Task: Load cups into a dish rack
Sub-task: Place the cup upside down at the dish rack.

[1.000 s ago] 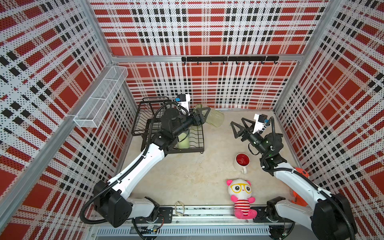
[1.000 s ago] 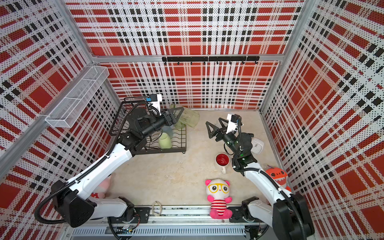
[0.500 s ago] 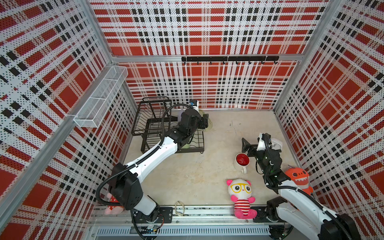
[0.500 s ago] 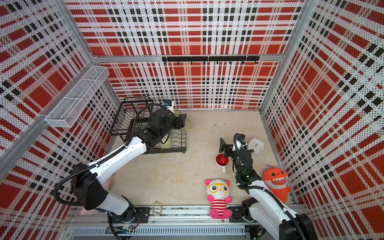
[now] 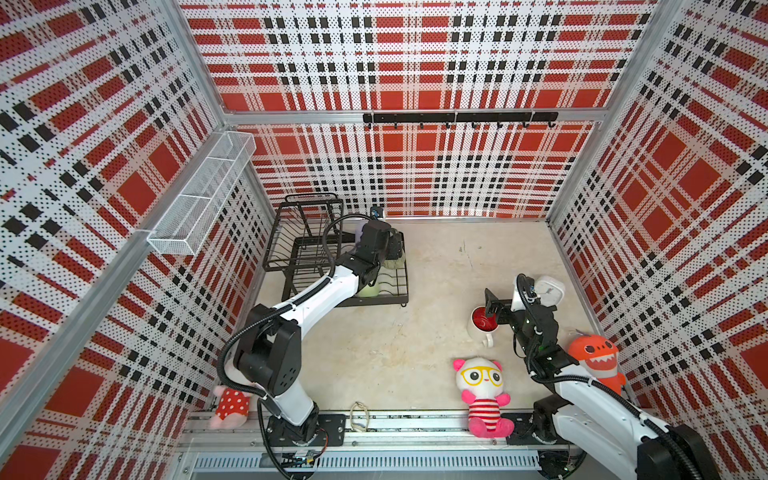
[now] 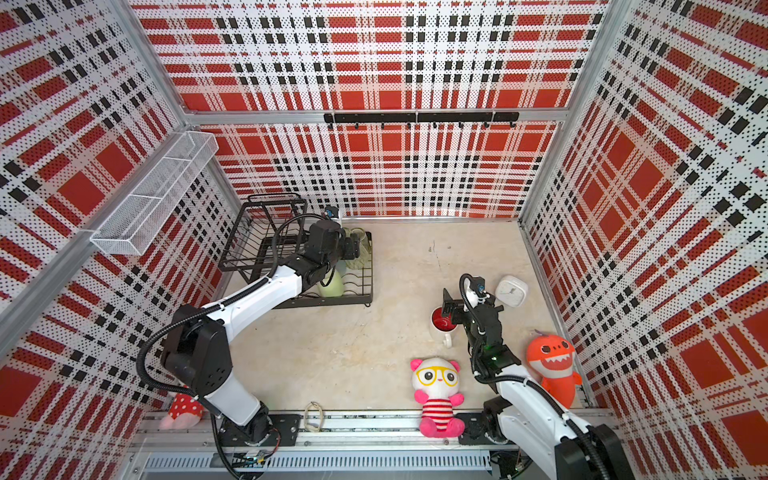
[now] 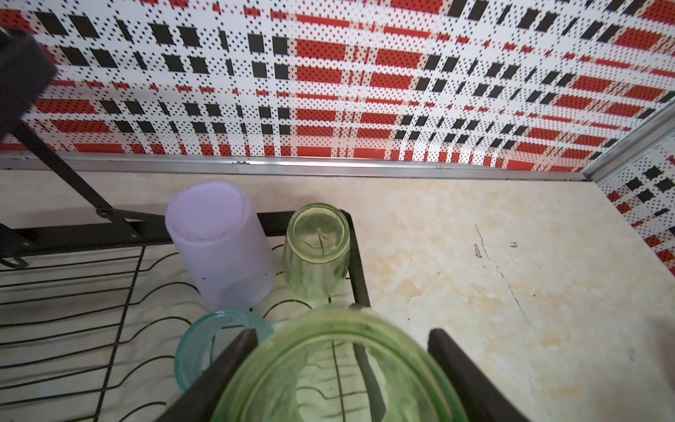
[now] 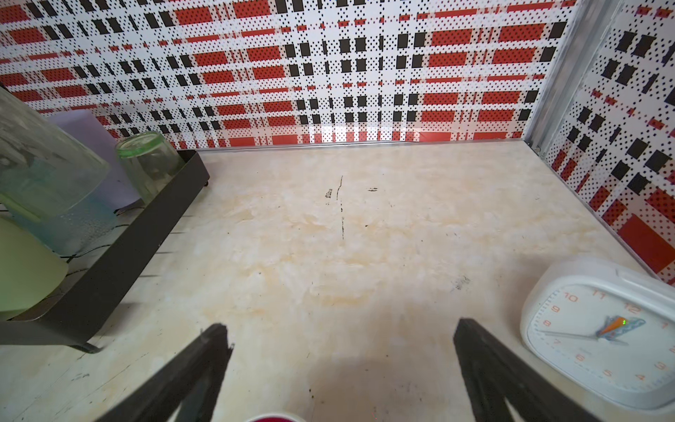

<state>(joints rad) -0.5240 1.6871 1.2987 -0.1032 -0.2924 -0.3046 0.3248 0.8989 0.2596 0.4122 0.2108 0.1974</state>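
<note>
One olive-green tumbler (image 7: 339, 376) clasped by left gripper (image 7: 342, 332), right gripper (image 8: 340, 325) splayed empty (clock (image 8: 599, 336) numerals orange)

On the beige tabletop (image 5: 449, 249), a white square clock (image 5: 549, 289) sits at 3 o'clock, tilted back, with orange numerals visible in the right wrist view. An orange toothy plush (image 5: 596, 361) stands at 4 o'clock and a pink plush with yellow glasses (image 5: 482, 390) at 5 o'clock, well apart. A pink plush in a red spotted dress lies at 7 o'clock. A white mesh basket (image 5: 203, 195) hangs on the wall at 10 o'clock, and a black hook rail (image 5: 459, 118) at 12 o'clock.
</note>
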